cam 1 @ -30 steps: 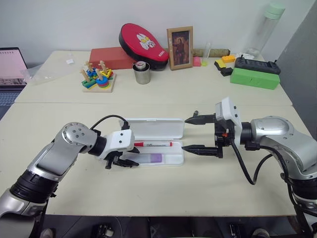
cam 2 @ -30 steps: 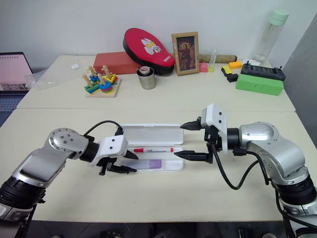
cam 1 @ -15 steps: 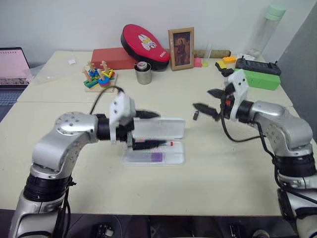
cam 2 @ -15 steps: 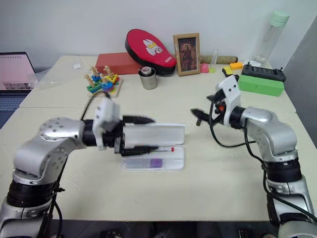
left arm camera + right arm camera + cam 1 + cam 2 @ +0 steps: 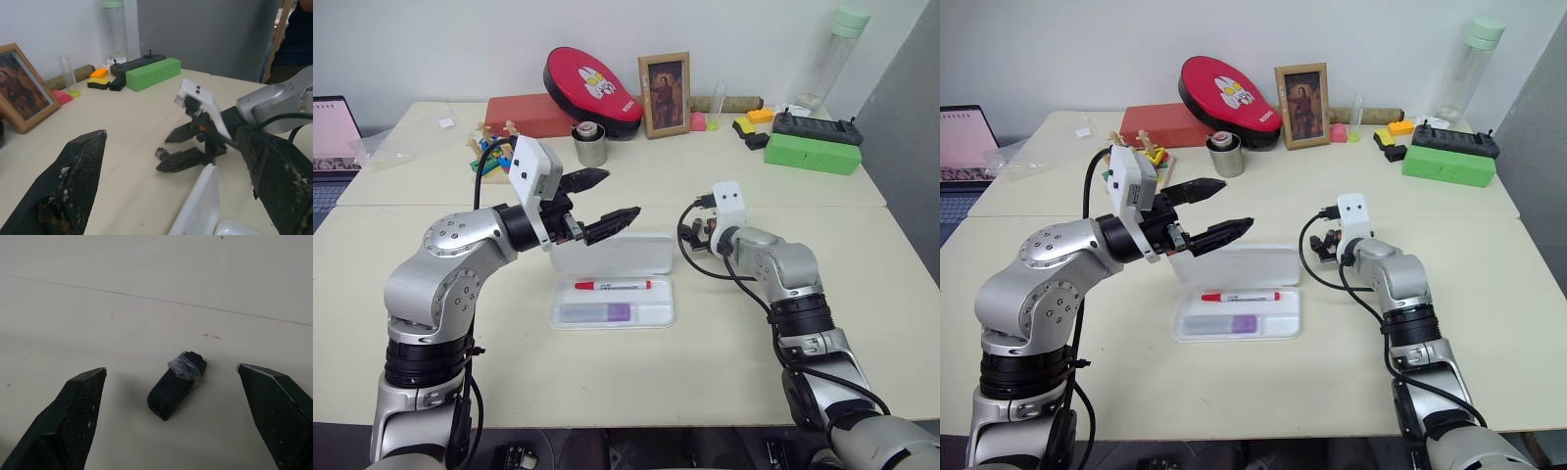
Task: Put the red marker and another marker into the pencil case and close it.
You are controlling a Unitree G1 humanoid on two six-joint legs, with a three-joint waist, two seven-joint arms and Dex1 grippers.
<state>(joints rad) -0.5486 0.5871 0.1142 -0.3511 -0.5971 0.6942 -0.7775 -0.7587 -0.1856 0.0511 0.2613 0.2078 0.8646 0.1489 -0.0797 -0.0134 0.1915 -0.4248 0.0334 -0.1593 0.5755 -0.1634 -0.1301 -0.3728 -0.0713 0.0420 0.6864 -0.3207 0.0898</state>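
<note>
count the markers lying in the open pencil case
2. The red marker lies in the rear compartment of the pencil case; the lilac marker lies in the front compartment, nearer the robot. None looks hidden in the tray.

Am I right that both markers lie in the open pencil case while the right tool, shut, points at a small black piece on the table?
Not quite: the right tool is open, its fingers standing either side of the small black piece, as the right wrist view shows. The red marker and lilac marker do lie in the open pencil case.
</note>
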